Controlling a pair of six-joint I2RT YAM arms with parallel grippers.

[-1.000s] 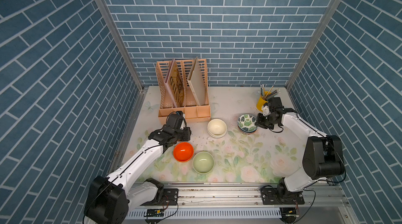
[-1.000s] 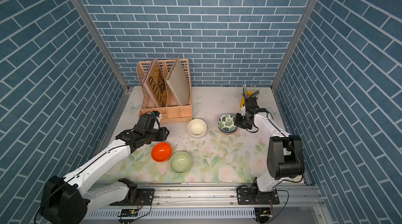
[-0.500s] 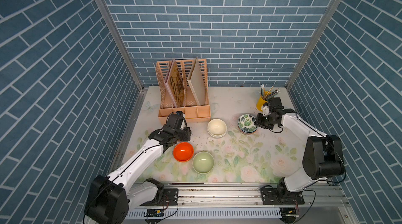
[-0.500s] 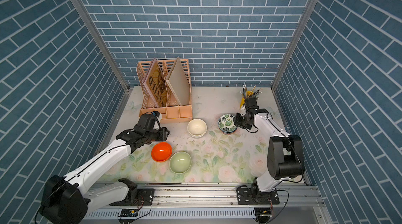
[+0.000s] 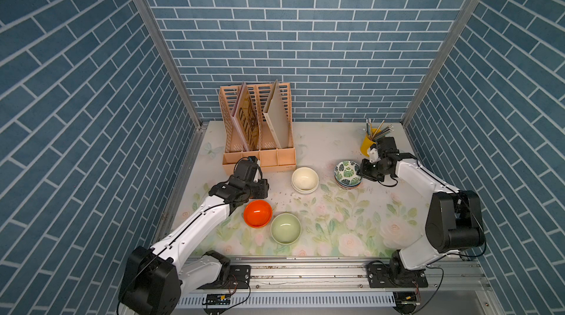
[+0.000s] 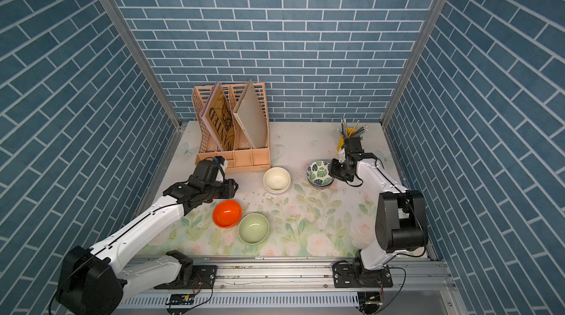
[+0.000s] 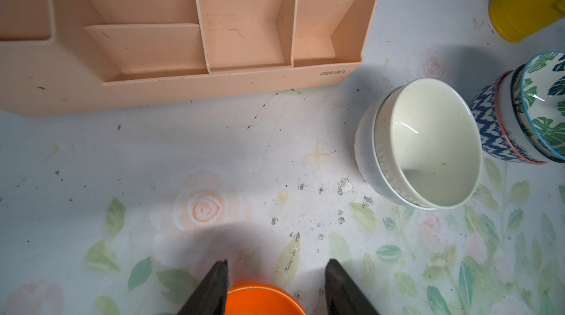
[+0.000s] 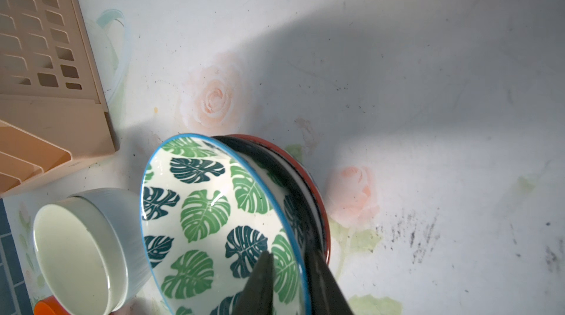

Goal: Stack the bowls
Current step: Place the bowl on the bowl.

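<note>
Floral counter (image 5: 330, 142) inside blue brick walls. Right jaws stand narrowly parted, loosely straddling the rim of the leaf-patterned bowl (image 8: 208, 215), which tops two other patterned bowls (image 7: 489, 127) near the yellow pencil cup (image 5: 366, 145). Left jaws stand moderately wide, empty, over the edge of the orange bowl (image 5: 257, 213). Beside it sits a pale green bowl (image 5: 285, 228). A cream bowl (image 5: 304, 178) nests in a white bowl (image 7: 365, 145). Nothing has visibly shifted since a second ago.

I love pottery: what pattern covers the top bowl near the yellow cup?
Top bowl: green and teal leaves on white; clearest in the right wrist view.
</note>
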